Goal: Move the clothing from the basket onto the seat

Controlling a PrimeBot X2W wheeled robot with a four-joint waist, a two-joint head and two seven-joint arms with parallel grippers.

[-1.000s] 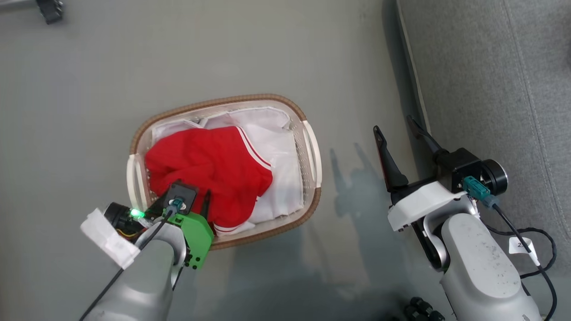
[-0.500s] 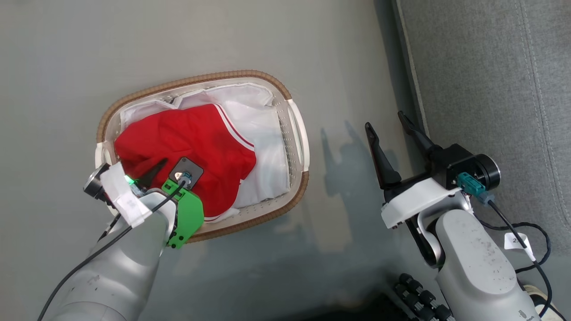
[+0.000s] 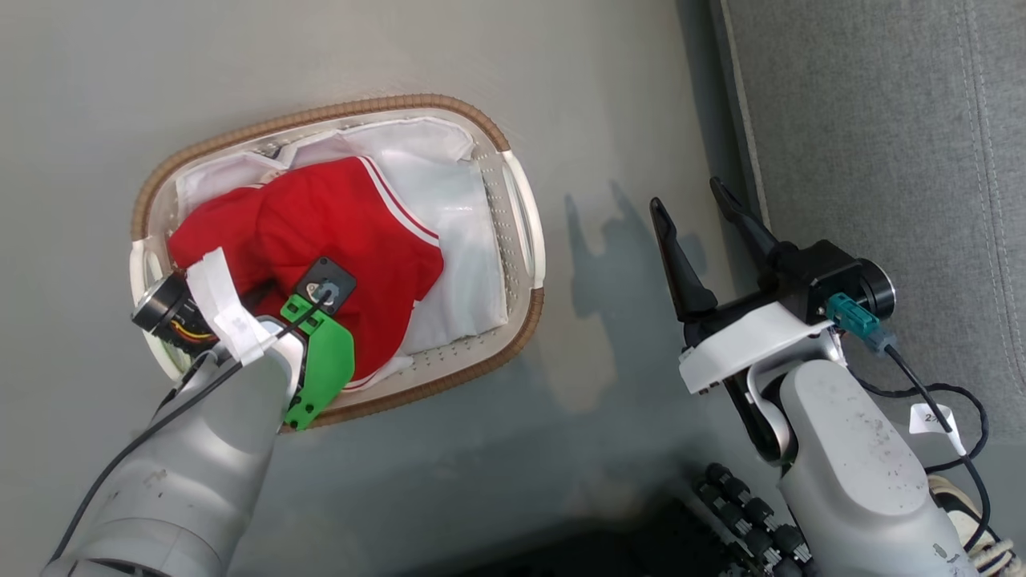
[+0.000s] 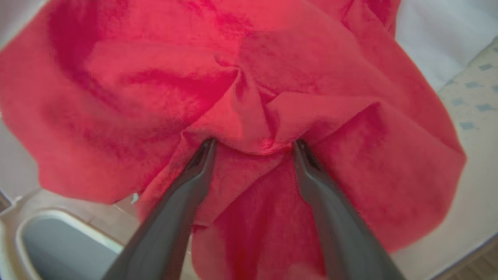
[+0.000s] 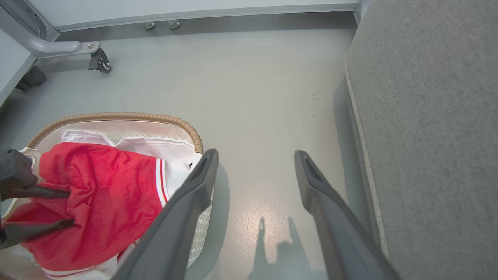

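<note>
The left gripper (image 4: 253, 144) has its jaws spread wide. Both fingertips (image 4: 206, 149) press down into the clothing (image 4: 155, 77), and a raised fold of the red fabric is bunched between them, not yet pinched. Red cloth lies all round these jaws. Past it, to their right in the left wrist view, are the white liner (image 4: 428, 35) and the perforated wall of the basket (image 4: 474, 112), with one of the basket's handles just below and to the left. In the head view the clothing sits heaped in the near-left part of the basket, its striped trim facing the liner.

The right gripper (image 3: 687, 195) also has its jaws wide, with nothing between them, and hangs over the grey floor (image 3: 609, 96). The basket's brown rim is near these jaws on their left. The seat (image 3: 882, 120) is just beside them on their right, its edge close to the right finger.
</note>
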